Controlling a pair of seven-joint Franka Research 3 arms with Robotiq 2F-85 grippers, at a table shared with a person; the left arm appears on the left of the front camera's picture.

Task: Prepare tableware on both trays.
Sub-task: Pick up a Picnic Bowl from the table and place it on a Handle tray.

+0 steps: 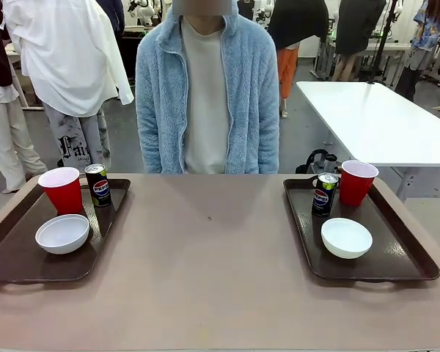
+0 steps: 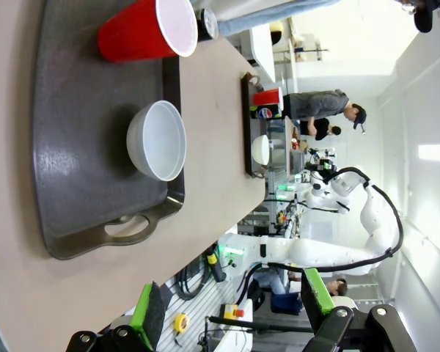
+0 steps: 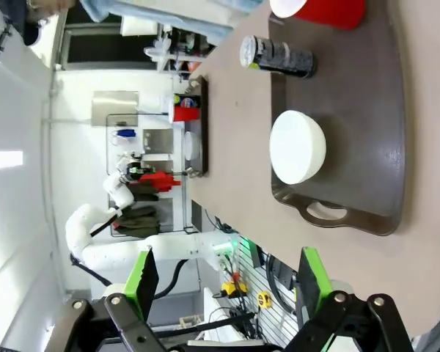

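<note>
On the table point(image 1: 213, 293), the left tray point(image 1: 15, 257) lies against the left edge, its long side running from the near part of the table toward the person's side. At its far left corner stands a red cup point(image 1: 61, 189), upright, with a black Pepsi can point(image 1: 97, 184) just beside it at the tray's far right corner. A white bowl point(image 1: 62, 233) sits nearer the robot, toward the middle of the tray, close in front of the cup. Beyond the table's far edge a person in a pale blue fleece jacket point(image 1: 207, 95) stands at the middle, hands out of sight. The right tray point(image 1: 396, 253) lies near the table's right edge. At its far edge the second Pepsi can point(image 1: 324, 194) stands toward the far left corner, and the second red cup point(image 1: 357, 182) is just beside it to the right. The second white bowl point(image 1: 346, 237) rests nearer the robot, about mid-tray. In the left wrist view the left gripper point(image 2: 231, 312) hangs off the table's near edge with its green-padded fingers point(image 2: 148, 314) spread wide apart and nothing between them. In the right wrist view the right gripper point(image 3: 227, 286) likewise stands wide apart and empty, its fingers point(image 3: 143, 282) clear of the tray.
</note>
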